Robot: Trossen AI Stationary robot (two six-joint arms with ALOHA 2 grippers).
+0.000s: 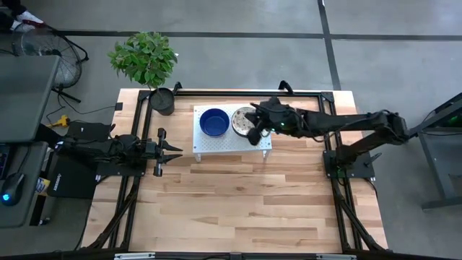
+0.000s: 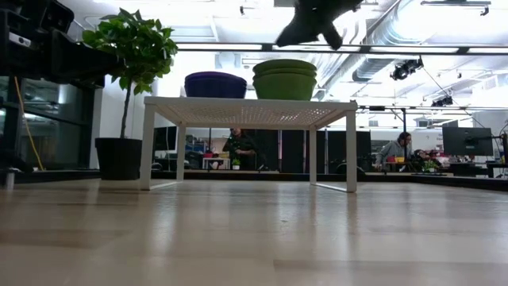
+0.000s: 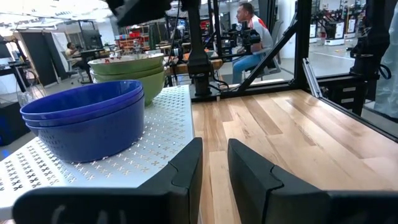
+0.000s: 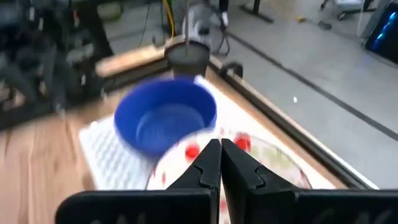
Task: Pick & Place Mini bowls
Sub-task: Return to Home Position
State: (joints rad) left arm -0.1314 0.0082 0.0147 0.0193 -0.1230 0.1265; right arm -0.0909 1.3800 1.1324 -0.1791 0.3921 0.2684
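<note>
A white perforated stand (image 1: 232,143) stands on the wooden table and carries two short stacks of mini bowls. The deep blue bowls (image 1: 214,121) (image 3: 84,118) rest on its left part. Beside them on the right are the bowls that are green outside and cream with red-and-green speckles inside (image 1: 239,120) (image 2: 284,79). My right gripper (image 1: 253,131) (image 4: 219,158) is shut with nothing in it and hangs clear above the speckled bowls, as the low view shows (image 2: 313,22). My left gripper (image 1: 172,149) (image 3: 214,165) waits level at the table's left, its fingers a narrow gap apart, pointing at the stand.
A black pot with a leafy plant (image 1: 162,100) stands at the table's far left corner, close to the stand. A black frame rail (image 1: 245,92) runs along the far edge. Bare wood (image 1: 238,202) stretches from the stand to the near edge. People sit in the room beyond.
</note>
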